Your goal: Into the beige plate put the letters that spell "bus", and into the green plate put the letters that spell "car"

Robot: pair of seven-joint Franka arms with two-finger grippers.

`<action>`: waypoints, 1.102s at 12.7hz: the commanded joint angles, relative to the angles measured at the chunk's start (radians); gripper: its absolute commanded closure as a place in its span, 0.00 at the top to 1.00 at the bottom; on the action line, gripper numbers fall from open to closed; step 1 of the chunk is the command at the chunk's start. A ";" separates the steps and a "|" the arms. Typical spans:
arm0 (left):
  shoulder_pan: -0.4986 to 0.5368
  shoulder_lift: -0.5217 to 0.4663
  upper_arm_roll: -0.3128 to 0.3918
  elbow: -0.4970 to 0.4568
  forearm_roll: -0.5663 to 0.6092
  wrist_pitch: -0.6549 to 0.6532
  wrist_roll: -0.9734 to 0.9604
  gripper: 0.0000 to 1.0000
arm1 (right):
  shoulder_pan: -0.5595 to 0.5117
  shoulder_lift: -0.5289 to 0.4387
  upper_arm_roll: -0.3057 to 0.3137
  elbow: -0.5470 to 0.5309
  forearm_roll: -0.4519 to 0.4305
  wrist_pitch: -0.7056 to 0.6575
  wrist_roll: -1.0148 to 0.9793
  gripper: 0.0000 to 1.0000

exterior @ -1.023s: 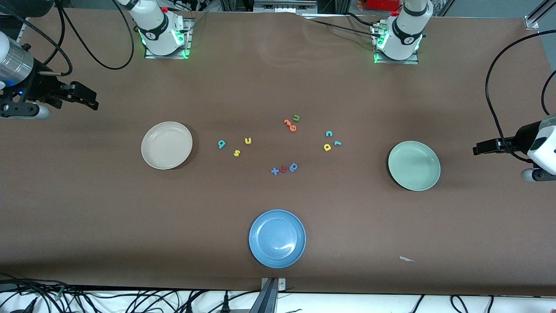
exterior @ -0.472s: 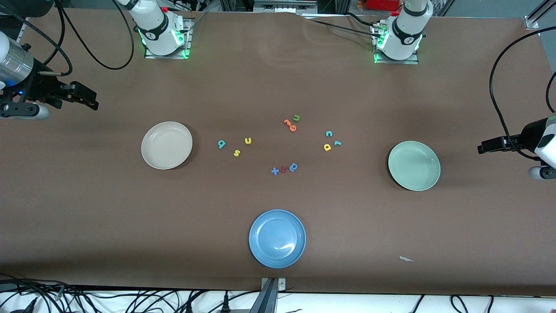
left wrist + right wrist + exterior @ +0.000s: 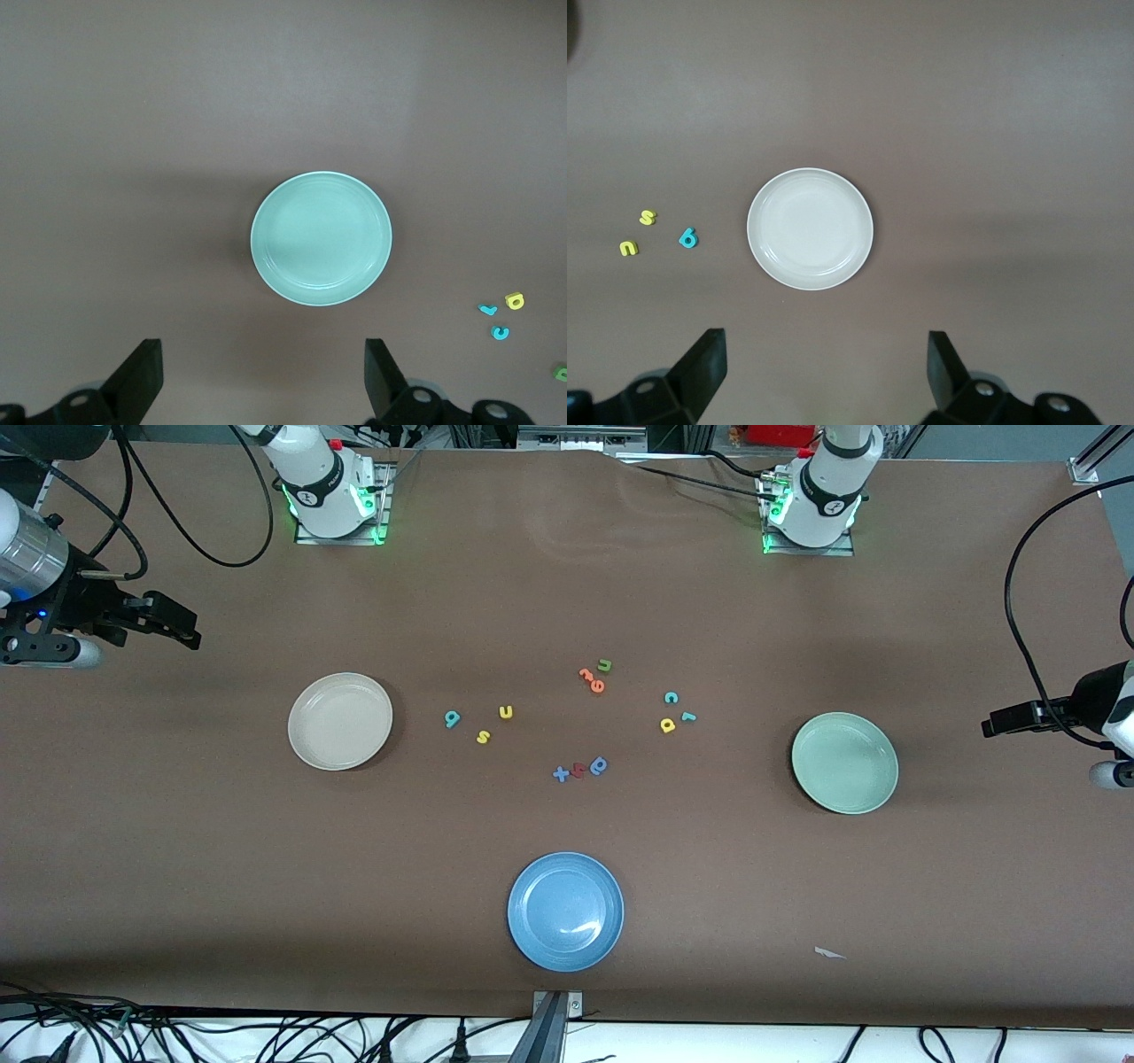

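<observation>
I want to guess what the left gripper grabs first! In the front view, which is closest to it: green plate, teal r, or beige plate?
From the left gripper:
1. Green plate, at the left arm's end.
2. Teal r, mid-table beside the yellow a.
3. Beige plate, toward the right arm's end.

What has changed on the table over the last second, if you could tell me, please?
Only the left hand moved: it drew back toward the left arm's end of the table, away from the green plate, open and holding nothing. The right hand waits open. Letters and plates lie as before.
</observation>
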 commanded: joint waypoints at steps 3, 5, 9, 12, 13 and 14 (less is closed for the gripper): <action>0.018 -0.018 -0.002 -0.005 -0.012 -0.006 -0.006 1.00 | -0.014 -0.016 0.010 -0.008 0.012 -0.009 -0.017 1.00; 0.016 -0.018 -0.002 -0.005 -0.014 -0.006 -0.009 1.00 | -0.014 -0.016 0.010 -0.006 0.012 -0.009 -0.017 1.00; 0.016 -0.019 -0.005 -0.005 -0.014 -0.006 -0.007 1.00 | -0.014 -0.016 0.010 -0.008 0.012 -0.009 -0.017 1.00; 0.016 -0.019 -0.005 -0.005 -0.012 -0.006 -0.009 1.00 | -0.014 -0.016 0.010 -0.008 0.012 -0.009 -0.017 1.00; 0.016 -0.019 -0.003 -0.005 -0.012 -0.006 -0.007 1.00 | -0.014 -0.016 0.010 -0.008 0.012 -0.009 -0.017 1.00; 0.016 -0.019 -0.003 -0.005 -0.012 -0.006 -0.009 1.00 | -0.014 -0.016 0.010 -0.006 0.012 -0.009 -0.017 1.00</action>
